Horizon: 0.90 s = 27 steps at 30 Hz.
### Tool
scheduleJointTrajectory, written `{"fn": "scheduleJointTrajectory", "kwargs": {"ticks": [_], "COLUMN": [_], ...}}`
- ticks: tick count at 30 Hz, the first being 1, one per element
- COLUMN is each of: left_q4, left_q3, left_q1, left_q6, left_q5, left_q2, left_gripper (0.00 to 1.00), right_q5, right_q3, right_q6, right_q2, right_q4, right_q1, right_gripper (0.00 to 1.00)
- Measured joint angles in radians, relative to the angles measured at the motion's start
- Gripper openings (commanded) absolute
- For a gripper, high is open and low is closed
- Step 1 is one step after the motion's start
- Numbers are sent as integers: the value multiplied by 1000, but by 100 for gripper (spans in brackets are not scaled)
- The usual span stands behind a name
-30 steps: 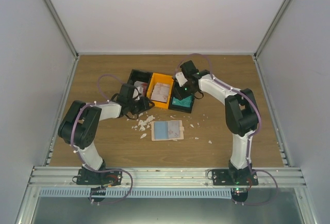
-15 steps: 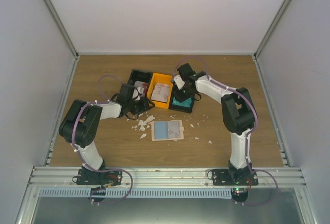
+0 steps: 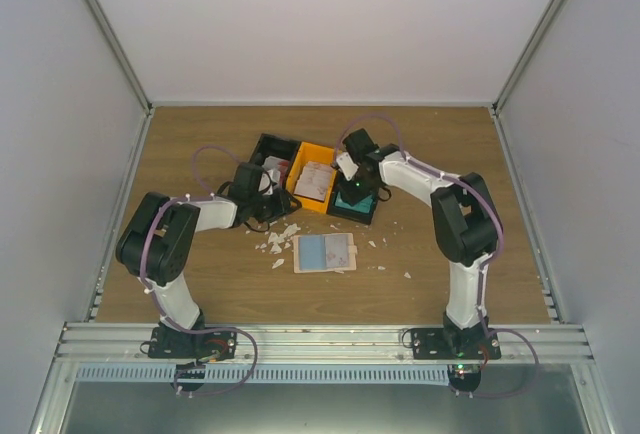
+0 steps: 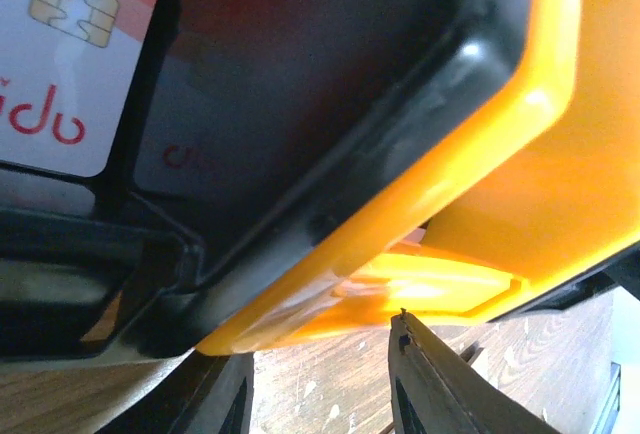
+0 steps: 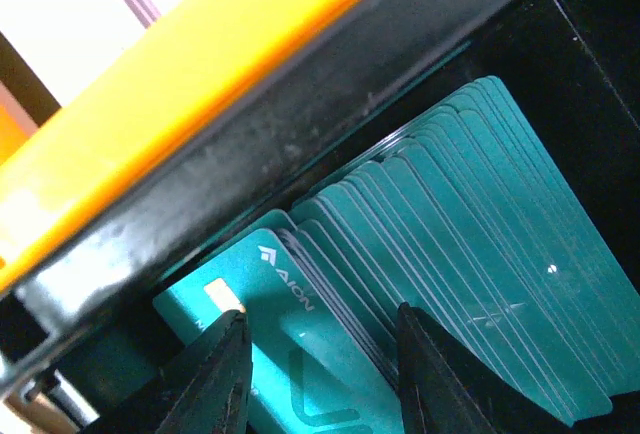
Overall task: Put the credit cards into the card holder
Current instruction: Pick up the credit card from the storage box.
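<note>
The beige card holder lies open on the table with a bluish card on its left half. A row of teal credit cards stands in the right black bin. My right gripper is down in that bin, open, its fingers on either side of the front teal cards. My left gripper is open at the near corner of the orange bin, with only table between its fingers. A red-and-white card lies in the left black bin.
The three joined bins sit mid-table; the orange bin holds pale cards. White scraps are scattered left of the card holder, and a few more lie to its right.
My right gripper has moved a little further down into the bin of teal cards, and its jaws have narrowed slightly. The left gripper has stayed put while its jaws narrowed.
</note>
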State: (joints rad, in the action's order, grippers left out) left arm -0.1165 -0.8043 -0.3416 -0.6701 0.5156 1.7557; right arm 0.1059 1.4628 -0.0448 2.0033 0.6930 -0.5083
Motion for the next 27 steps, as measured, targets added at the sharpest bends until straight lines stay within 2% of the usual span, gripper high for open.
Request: {"fn": "scheduleJointTrajectory", "kwargs": {"ticks": [12,27], "left_q4": [5,10], "left_q3": [-13,-16], "left_q1": [-1,-1], "left_q6": [-3,-3], "left_q5": [-4,-4], "left_q2": [17,17], "left_gripper": [40,40], "right_q5": [8,78], "right_q3": [-78,-132], "right_q6": [42,77], "right_q2": [-105,-141], "right_q4": [16,34], "right_q1": [-19,-52], "right_gripper": [43,31]}}
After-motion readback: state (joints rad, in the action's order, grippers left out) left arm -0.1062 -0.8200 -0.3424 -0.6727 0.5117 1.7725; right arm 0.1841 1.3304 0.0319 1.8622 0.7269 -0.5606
